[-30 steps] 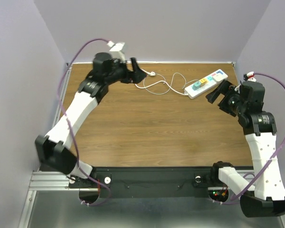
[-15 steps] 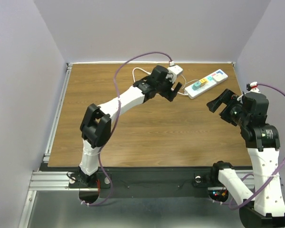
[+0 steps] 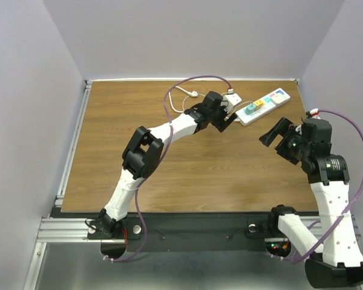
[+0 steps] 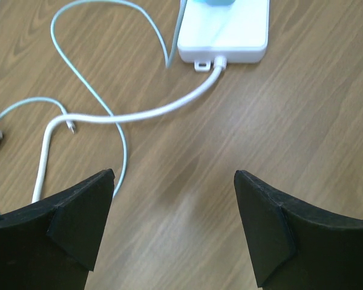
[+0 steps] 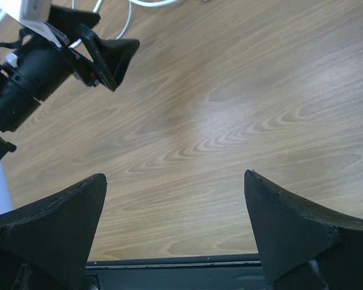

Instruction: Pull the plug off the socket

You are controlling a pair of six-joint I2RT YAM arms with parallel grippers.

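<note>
Top external view puts the socket (image 3: 263,104) at the far right of the table (image 3: 169,169), its long axis running near-left to far-right, with a teal block (image 3: 251,109), probably the plug, standing toward its left end. The left gripper (image 3: 228,118) is just beside that end, spread wide and empty, with the strip straight ahead of its jaws. The right gripper (image 3: 273,132), also wide and empty, hovers on the strip's near side, slightly further off by my judgement.

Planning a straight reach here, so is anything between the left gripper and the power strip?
Nothing solid. The left gripper, open, faces the cord end of the socket. Only the strip's own white cord and a thinner looped cable lie flat on the table in that gap.
</note>
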